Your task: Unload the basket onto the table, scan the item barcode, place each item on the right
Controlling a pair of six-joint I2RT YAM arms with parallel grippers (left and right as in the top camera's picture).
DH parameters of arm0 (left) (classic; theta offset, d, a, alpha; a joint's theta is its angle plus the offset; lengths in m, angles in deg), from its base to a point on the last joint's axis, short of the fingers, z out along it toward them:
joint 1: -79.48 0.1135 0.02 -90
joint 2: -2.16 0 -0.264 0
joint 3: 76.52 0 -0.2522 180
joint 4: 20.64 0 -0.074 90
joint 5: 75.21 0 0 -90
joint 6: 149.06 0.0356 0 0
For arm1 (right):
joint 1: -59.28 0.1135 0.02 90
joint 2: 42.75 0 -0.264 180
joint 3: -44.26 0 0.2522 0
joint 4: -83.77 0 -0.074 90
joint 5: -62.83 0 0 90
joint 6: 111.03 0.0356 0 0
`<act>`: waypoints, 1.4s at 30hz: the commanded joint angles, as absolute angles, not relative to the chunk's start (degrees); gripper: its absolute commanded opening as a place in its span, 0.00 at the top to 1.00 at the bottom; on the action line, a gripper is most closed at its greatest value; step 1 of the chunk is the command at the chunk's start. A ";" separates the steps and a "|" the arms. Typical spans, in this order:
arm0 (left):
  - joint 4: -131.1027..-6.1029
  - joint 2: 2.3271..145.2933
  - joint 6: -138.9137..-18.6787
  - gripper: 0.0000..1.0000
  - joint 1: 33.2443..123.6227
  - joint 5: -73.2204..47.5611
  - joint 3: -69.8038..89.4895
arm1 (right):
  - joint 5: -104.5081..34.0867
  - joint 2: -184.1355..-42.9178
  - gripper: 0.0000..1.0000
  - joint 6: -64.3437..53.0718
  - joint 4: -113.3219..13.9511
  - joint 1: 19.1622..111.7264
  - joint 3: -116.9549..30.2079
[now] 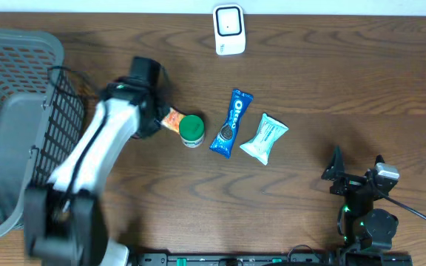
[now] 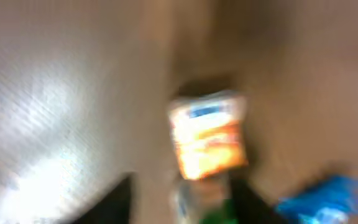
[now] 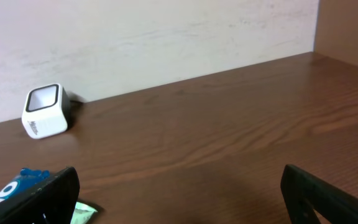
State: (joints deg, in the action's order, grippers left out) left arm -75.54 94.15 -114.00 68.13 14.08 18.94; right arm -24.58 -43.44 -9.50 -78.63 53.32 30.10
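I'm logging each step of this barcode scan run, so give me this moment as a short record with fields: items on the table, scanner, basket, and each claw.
items: small orange packet, green-lidded container, blue Oreo pack, pale green packet, in a row mid-table
scanner: white scanner at the far edge, apart from the items
basket: grey mesh basket at the table's left end
left claw: left claw at the small orange packet beside the green-lidded container; wrist view too blurred to judge jaws or grip
right claw: right claw open, holding nothing, off to the right

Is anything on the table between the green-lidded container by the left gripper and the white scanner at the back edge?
Nothing visible. The wood between the green-lidded container and the scanner is bare; the Oreo pack lies off to the side.
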 commanded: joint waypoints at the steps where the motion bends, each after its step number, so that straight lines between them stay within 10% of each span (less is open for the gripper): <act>1: -71.41 83.98 -99.99 0.06 68.26 19.58 17.58 | -24.07 -43.14 0.01 -9.09 -78.46 53.70 30.19; 17: -47.78 53.25 -50.81 0.02 68.32 27.89 17.58 | -24.16 -43.14 0.01 -9.07 -78.46 53.70 30.19; 30: -50.63 40.86 -48.34 0.02 68.78 30.58 17.60 | -37.10 -43.46 0.01 1.86 -78.55 53.72 28.77; 42: -49.95 40.14 -50.22 0.02 75.71 30.49 18.21 | -38.52 -71.55 0.01 9.82 -47.95 53.76 2.73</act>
State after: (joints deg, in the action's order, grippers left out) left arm -50.47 40.29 -49.72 74.58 29.94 18.13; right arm -36.84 -62.74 4.64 -51.97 53.32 8.02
